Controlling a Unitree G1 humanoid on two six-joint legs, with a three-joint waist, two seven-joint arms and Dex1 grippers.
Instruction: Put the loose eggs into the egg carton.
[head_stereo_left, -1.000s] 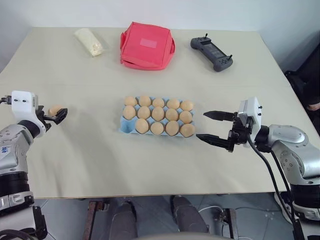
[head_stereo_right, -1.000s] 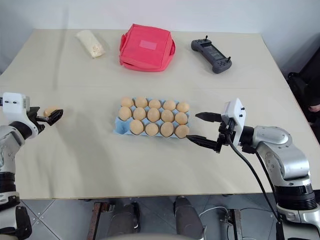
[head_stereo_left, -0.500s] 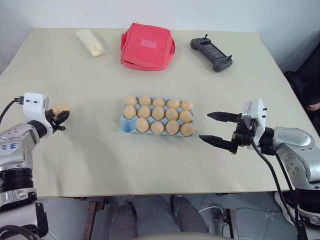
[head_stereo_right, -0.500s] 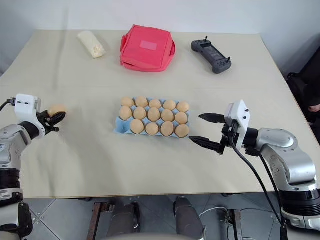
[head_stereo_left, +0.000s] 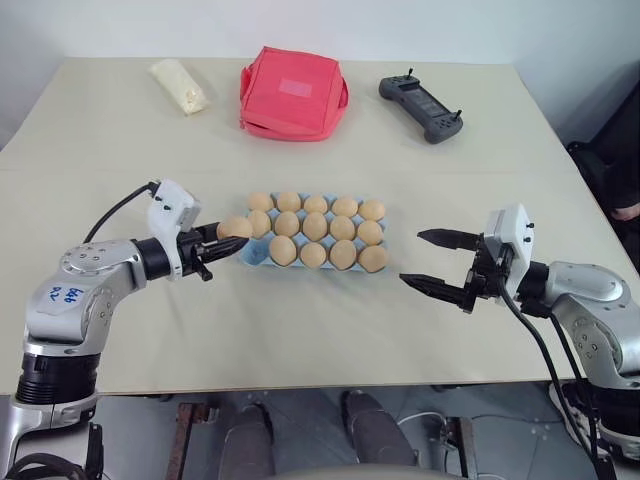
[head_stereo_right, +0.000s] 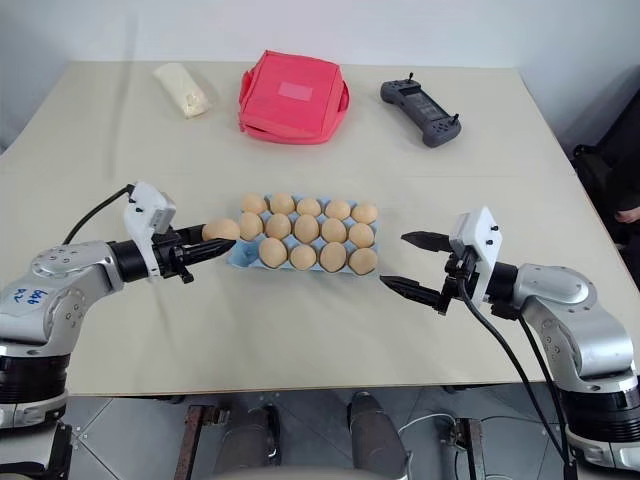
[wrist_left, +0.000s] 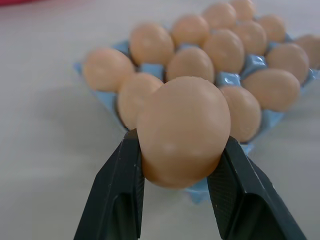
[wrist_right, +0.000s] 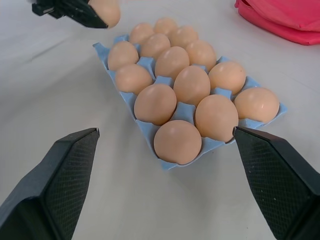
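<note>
Flanking carton (head_stereo_left: 255, 252), red bag (head_stereo_left: 293, 92), controller (head_stereo_left: 423, 108)

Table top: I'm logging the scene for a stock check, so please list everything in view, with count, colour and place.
table: one, beige, under everything
egg carton: one, light blue, middle of the table, near-left corner cup empty
eggs in carton: fourteen, orange-tan, filling all other cups
held egg: one, orange-tan, at the carton's left end, above the table
red bag: one, red fabric, far side, behind the carton
wrapped lump: one, pale cream, far left, beside the bag
handheld controller: one, dark grey, far right of the bag
left gripper: black fingers, shut on the held egg
right gripper: black fingers, open, empty, right of the carton
</note>
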